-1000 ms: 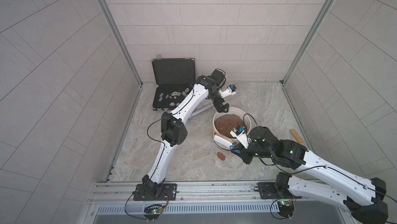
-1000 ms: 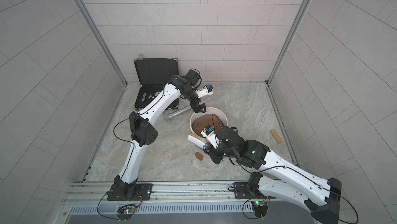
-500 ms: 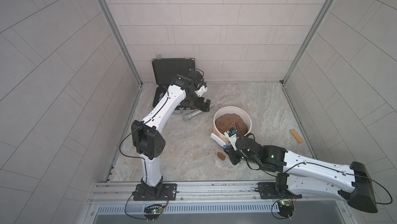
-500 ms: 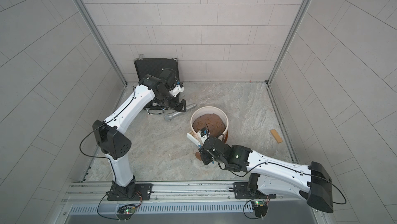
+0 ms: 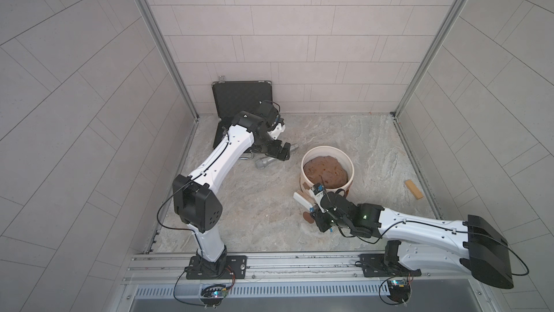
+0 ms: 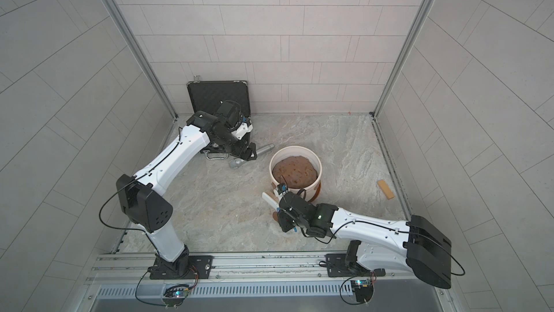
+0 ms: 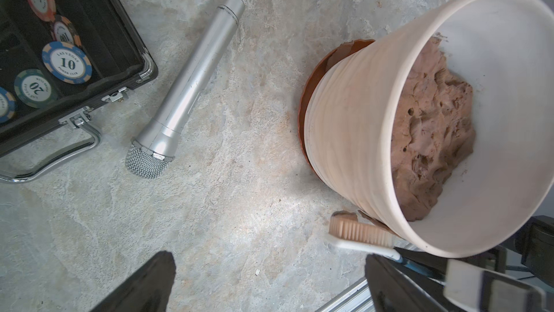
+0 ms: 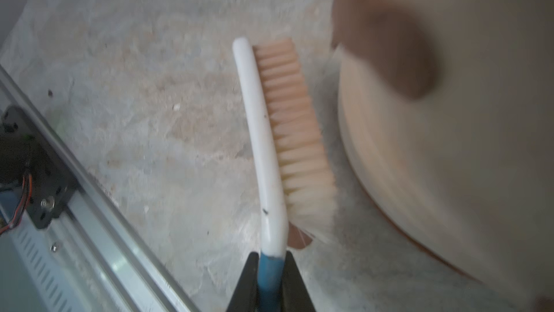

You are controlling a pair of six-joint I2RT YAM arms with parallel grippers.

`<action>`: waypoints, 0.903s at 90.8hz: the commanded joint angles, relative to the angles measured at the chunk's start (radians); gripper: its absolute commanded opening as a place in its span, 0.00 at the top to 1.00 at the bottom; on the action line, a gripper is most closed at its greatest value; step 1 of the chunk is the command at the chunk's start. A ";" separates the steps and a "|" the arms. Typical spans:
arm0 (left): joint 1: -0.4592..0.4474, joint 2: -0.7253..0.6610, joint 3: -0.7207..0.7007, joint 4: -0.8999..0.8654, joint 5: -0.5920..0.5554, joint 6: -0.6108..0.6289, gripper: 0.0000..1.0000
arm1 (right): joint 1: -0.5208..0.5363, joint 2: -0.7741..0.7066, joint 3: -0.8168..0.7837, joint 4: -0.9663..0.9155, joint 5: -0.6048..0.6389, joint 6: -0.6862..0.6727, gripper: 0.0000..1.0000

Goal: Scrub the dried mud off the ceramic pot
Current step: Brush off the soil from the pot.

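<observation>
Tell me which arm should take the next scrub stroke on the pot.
Right. The right gripper is shut on the brush, bristles facing the wall of the ceramic pot, near a patch of dried mud. The left gripper hangs open and empty by the microphone.

Both top views high overhead, facing down, wrist views close and low, sharing the ceramic pot (image 7: pixel 353 133)
</observation>
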 commanded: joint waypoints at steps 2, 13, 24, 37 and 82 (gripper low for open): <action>0.001 -0.040 -0.039 0.019 0.004 -0.010 0.00 | 0.005 -0.013 -0.006 -0.068 -0.112 -0.028 1.00; 0.003 -0.060 -0.077 0.042 0.000 -0.013 0.00 | 0.022 -0.103 0.015 -0.137 -0.096 -0.043 1.00; 0.005 -0.077 -0.097 0.056 -0.001 -0.018 0.00 | 0.025 -0.247 0.062 -0.180 -0.023 -0.060 1.00; 0.006 -0.080 -0.103 0.066 -0.005 -0.041 0.00 | 0.025 -0.316 0.095 -0.174 0.079 -0.080 1.00; 0.029 -0.091 -0.131 0.082 0.024 -0.078 0.00 | 0.053 -0.116 0.177 -0.316 0.275 0.190 1.00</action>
